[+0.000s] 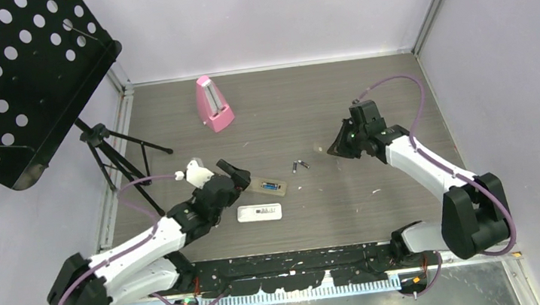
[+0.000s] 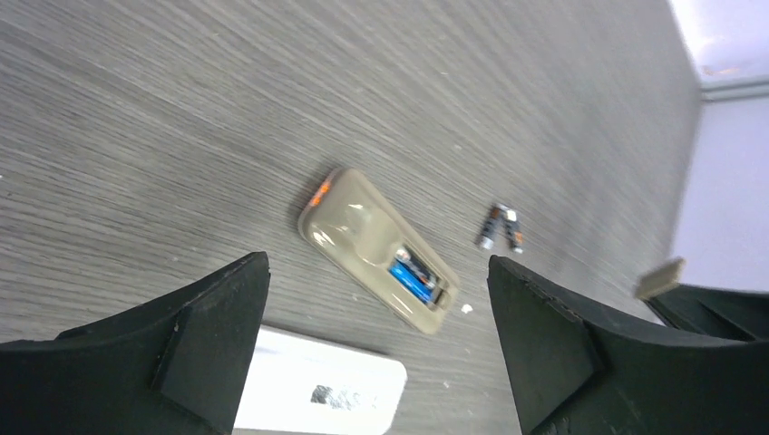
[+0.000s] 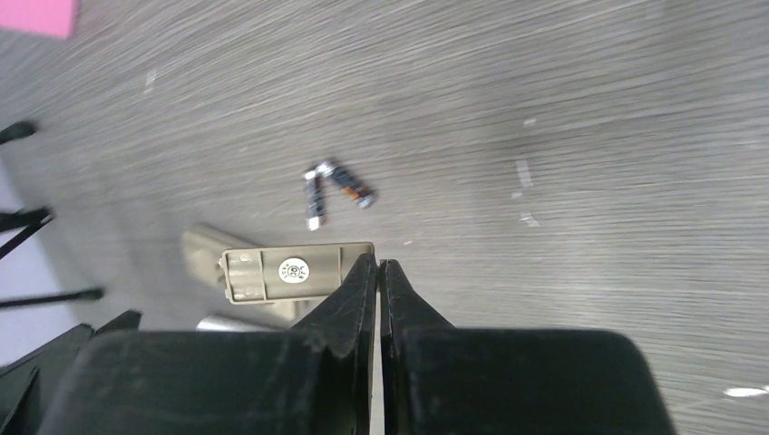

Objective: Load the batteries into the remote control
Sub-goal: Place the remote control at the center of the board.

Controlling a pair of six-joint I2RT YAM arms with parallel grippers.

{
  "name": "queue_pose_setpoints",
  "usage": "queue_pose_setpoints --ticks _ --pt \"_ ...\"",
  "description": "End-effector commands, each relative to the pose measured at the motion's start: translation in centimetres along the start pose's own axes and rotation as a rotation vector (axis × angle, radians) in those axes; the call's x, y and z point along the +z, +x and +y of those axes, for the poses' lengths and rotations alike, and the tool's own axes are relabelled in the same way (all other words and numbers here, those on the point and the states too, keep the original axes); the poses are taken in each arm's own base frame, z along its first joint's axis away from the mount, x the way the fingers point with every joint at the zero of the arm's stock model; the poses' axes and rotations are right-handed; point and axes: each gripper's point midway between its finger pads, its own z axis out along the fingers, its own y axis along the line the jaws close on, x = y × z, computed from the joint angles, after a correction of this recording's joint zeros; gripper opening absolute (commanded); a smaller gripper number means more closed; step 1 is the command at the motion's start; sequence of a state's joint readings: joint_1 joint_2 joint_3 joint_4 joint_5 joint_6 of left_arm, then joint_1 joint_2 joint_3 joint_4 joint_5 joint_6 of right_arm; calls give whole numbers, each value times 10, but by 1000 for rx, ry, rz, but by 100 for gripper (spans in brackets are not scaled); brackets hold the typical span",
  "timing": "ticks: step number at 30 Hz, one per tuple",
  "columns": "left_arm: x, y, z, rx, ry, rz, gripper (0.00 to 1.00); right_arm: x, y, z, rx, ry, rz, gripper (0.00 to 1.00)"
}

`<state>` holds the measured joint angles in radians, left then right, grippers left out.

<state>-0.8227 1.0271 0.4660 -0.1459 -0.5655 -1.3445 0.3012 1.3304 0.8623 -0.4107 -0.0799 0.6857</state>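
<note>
Beige remote [image 2: 376, 249] compartment open, blue battery [image 2: 410, 279] seated. Two dark batteries [image 3: 349, 186] loose on tabletop [image 1: 369, 112], unloaded. Detached battery cover [image 3: 290, 270] pinched in right end effector [image 3: 378, 265]; left end effector [image 2: 376, 267] spread wide, empty.

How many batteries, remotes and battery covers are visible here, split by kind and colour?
Dark batteries: 2, lying loose side by side
Blue battery: 1, in the open compartment of the beige remote
Remotes: 2, the beige remote and a white remote
Battery cover: 1, pinched in the right tool
Total: 6
</note>
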Motion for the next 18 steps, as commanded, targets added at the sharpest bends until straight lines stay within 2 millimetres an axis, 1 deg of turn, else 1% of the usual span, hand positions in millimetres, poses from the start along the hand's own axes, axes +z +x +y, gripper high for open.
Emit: queue_pose_setpoints --ticks 1,3,5,6,8,10,12,14,15,17,18 --pt "-28 -9 -18 39 160 27 92 -24 12 63 -34 -293 47 1" --pt "-44 -14 -41 53 306 29 92 -31 21 81 -67 -342 61 1" --pt "-63 -22 -62 64 413 31 93 -38 30 99 -105 -377 73 1" --pt "-69 -25 -71 85 442 40 95 -42 34 109 -121 -396 77 1" --pt "-81 -24 -87 119 492 87 96 -49 47 128 -170 -436 89 1" --pt "-90 -16 -106 157 555 168 96 -55 57 144 -218 -474 98 1" --pt "-95 -6 -119 185 594 252 95 -58 65 155 -269 -492 109 1" --pt "-95 5 -126 198 616 335 93 -62 72 163 -310 -503 124 1" --pt "-97 11 -130 201 638 381 91 -64 75 167 -327 -510 131 1" --pt "-91 18 -132 188 636 436 83 -66 79 173 -353 -514 143 1" --pt "-90 21 -131 177 630 464 75 -67 81 174 -361 -510 147 1"
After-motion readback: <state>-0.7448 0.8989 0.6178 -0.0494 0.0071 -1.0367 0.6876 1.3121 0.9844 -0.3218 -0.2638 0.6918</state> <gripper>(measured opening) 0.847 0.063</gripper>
